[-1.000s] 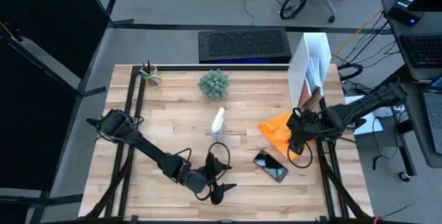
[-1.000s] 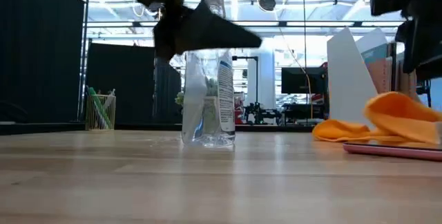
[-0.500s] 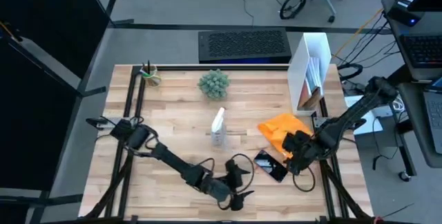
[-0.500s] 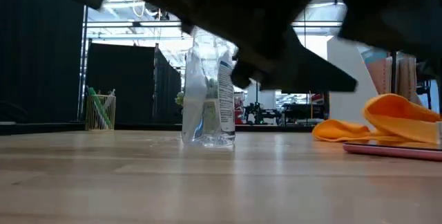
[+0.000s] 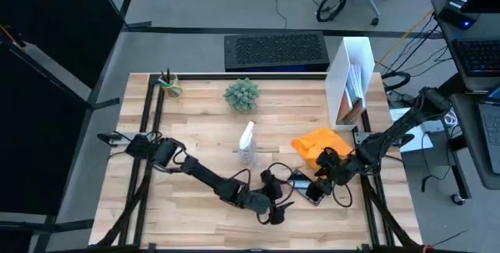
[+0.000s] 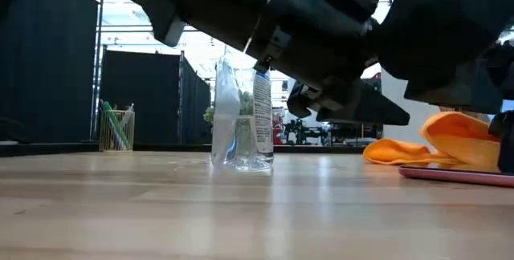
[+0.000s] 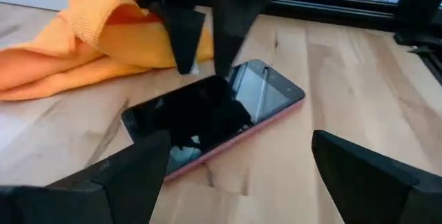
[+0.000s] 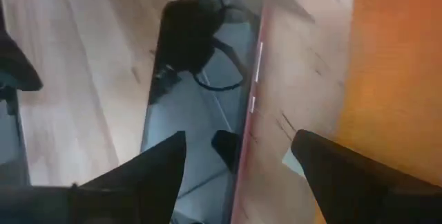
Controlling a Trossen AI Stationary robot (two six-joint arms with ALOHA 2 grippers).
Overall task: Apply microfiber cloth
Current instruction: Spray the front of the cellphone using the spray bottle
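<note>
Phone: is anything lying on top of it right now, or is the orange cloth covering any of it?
Nothing lies on the phone; its dark screen is bare. The microfiber cloth sits heaped beside it on the table. The right pincer hangs open over its far end, the left pincer open nearby.

Phone (image 5: 305,187), spray bottle (image 5: 247,145), plant (image 5: 241,94) — on table (image 5: 195,128).

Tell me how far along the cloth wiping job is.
Nothing looks done: the crumpled bright orange microfiber cloth lies beside the flat dark phone, ungrasped. In hand: both open grippers, left and right, hover at the phone. Left: picking up the cloth and wiping.
</note>
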